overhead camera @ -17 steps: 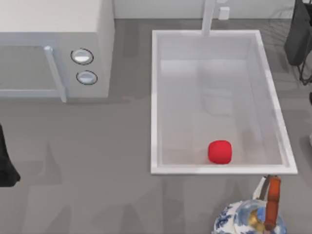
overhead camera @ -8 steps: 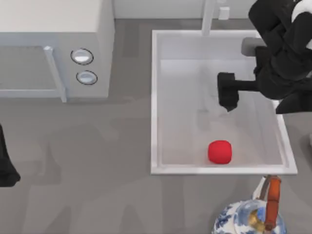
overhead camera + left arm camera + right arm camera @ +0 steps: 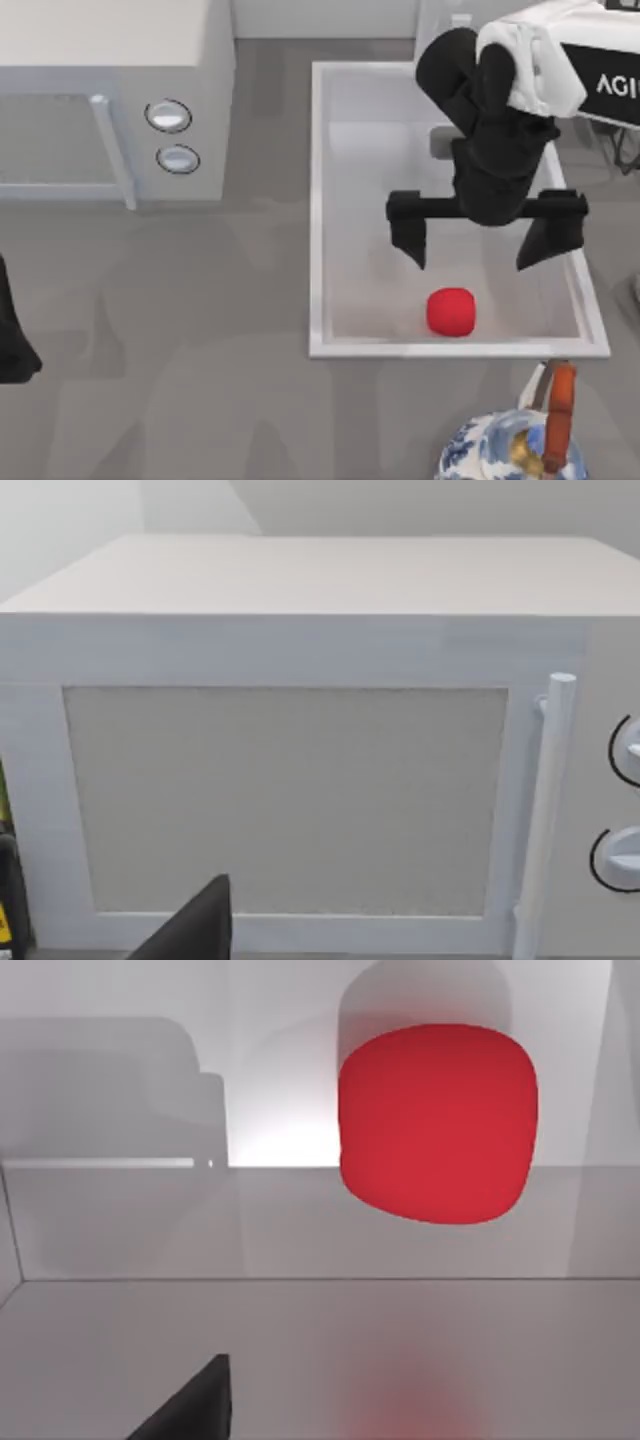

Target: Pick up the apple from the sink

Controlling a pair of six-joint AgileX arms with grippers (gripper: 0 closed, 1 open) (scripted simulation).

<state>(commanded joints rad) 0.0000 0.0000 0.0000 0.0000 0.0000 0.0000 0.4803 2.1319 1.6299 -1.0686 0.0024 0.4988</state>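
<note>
Working from the near edge of the bench: a blue-and-white kettle (image 3: 510, 450) with a brown handle is standing just outside the sink's (image 3: 318, 200) near rim, untouched. Just past that rim the apple (image 3: 451, 311) is sitting on the basin floor, close to the near wall and roughly mid-width, clear of everything. I am judging it light, firm and smooth-skinned, so likely a bit slippery; it is rounded but slightly boxy, so I am planning to take it across its two flatter sides at the widest part, pads square on, rather than pinching near the top where it could squirt out. Beyond it my right claw (image 3: 470, 248) is hanging over the sink, fingers spread wide apart, far wider than the apple, one fingertip (image 3: 410, 243) toward the sink's left wall and the other near the right wall; it is holding nothing and touching nothing. In the right wrist view the apple (image 3: 437, 1123) is sitting ahead of the claw, against the pale sink wall. I am reckoning the claw needs to come nearer and lower before closing. Farther off at the left, the microwave (image 3: 110, 100) is standing with its two knobs; my left arm (image 3: 12, 335) is parked at the bench's left edge.
</note>
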